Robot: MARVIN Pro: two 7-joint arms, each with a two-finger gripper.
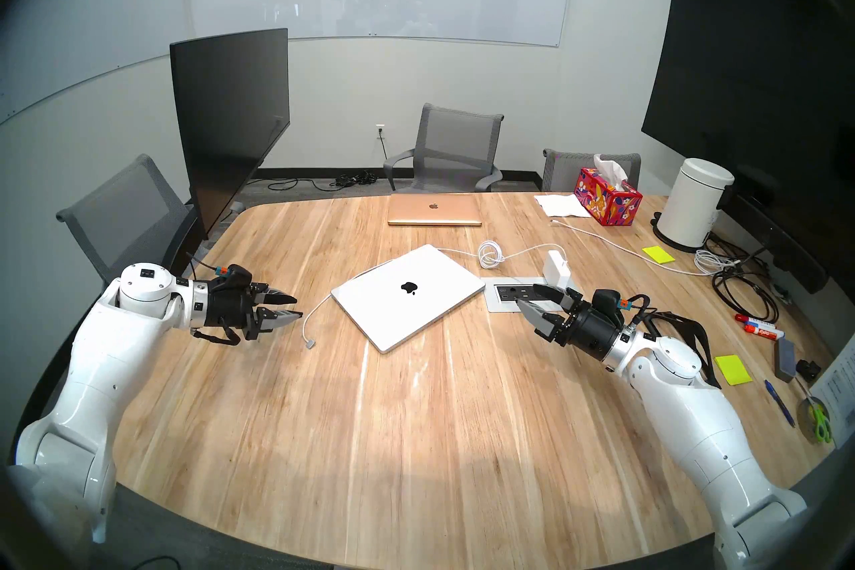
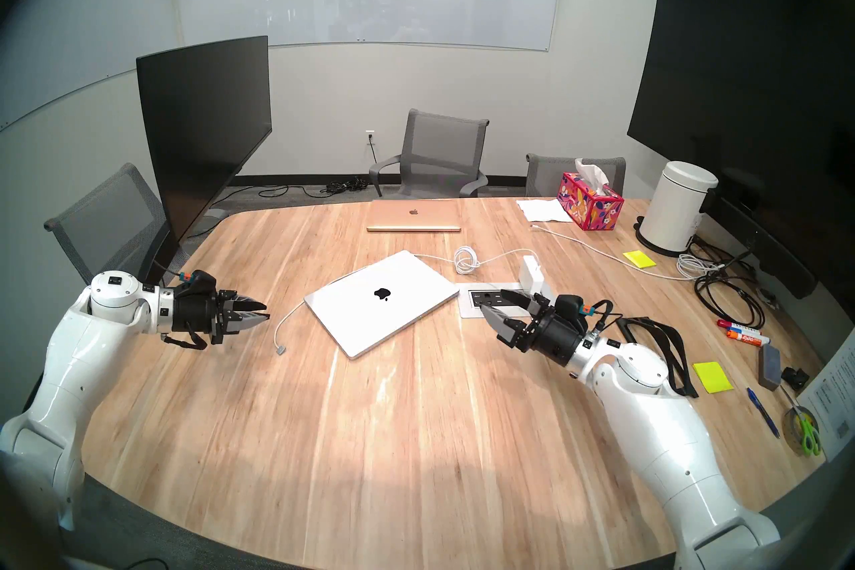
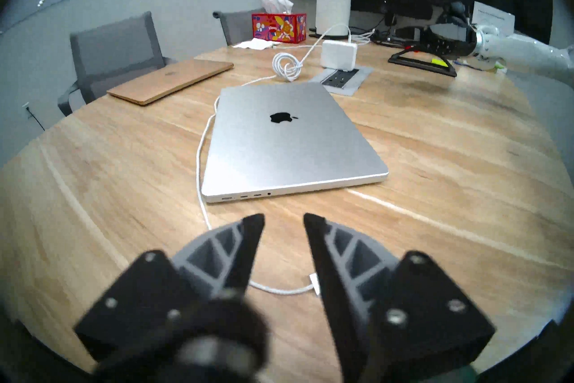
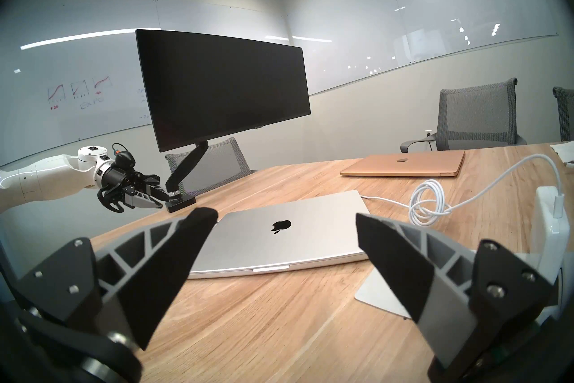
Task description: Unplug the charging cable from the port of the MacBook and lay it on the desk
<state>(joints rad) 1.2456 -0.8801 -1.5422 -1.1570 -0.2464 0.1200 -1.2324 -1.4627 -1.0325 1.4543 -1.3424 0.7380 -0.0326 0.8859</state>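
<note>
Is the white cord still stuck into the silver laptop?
No, the charging cable lies loose on the desk, its silvery tip apart from the MacBook, and the left pincer hovers open beside it.

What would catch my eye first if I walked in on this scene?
Probably the two white robot arms reaching in from either side of the desk, the left end effector and right end effector both open and holding nothing. Between them lies a closed silver MacBook with a black apple logo. The white charging cable lies loose on the wood beside it, its tip free of the laptop's edge.
</note>
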